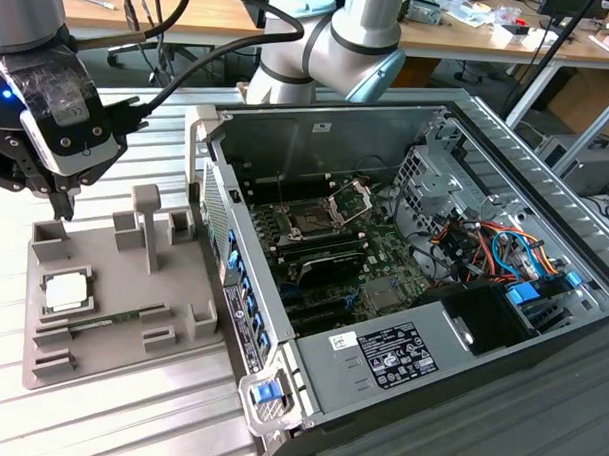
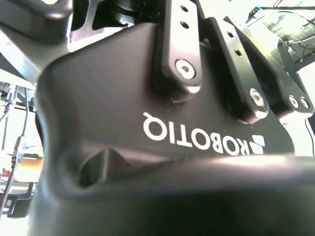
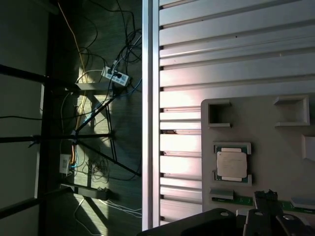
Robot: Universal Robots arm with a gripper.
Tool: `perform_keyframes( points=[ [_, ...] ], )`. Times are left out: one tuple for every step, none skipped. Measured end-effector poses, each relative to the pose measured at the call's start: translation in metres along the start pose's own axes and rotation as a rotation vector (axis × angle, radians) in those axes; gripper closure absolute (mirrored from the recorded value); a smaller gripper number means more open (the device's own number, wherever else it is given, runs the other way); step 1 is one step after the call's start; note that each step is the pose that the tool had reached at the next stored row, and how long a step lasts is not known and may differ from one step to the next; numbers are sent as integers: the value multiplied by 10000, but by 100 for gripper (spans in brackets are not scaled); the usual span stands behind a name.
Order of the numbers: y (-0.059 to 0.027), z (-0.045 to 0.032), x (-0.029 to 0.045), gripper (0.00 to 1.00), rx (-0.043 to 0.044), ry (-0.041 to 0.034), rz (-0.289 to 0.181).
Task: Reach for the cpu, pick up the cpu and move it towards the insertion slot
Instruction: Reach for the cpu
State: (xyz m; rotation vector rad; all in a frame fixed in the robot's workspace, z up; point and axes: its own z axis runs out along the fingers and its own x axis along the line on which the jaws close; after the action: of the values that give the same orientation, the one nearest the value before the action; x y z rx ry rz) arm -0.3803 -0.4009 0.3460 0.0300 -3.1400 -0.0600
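Observation:
The cpu (image 1: 67, 292) is a small silvery square chip lying flat in a recess of a grey holder block (image 1: 122, 282) at the exterior view's left. My gripper (image 1: 32, 197) hangs closed above the block's far left corner, apart from the cpu and holding nothing. In the first wrist view the cpu (image 3: 232, 164) lies in its recess, a short way from a dark fingertip (image 3: 267, 198). The insertion slot (image 1: 310, 223), a dark square socket with its silver bracket raised, sits on the green board inside the open computer case (image 1: 388, 121). The second wrist view looks at the gripper's black housing (image 2: 147, 98).
A long green memory stick (image 1: 111, 321) lies in the holder block just in front of the cpu. Upright grey posts (image 1: 147, 223) rise from the block between the cpu and the case wall. Cables and drive bays fill the case's right side. The slatted metal table (image 1: 128, 412) ends beside the block.

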Motion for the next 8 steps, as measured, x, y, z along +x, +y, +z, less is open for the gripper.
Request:
perform_keyframes(
  points=[
    [0, 2, 0, 89, 0, 0, 0],
    [0, 5, 0, 89, 0, 0, 0],
    [0, 7, 0, 89, 0, 0, 0],
    [-1, 10, 0, 89, 0, -1, 0],
    [-1, 11, 0, 89, 0, 0, -1],
    [-1, 12, 0, 89, 0, 0, 0],
    [-1, 14, 0, 89, 0, 0, 0],
    [-1, 16, 0, 89, 0, 0, 0]
  ],
)
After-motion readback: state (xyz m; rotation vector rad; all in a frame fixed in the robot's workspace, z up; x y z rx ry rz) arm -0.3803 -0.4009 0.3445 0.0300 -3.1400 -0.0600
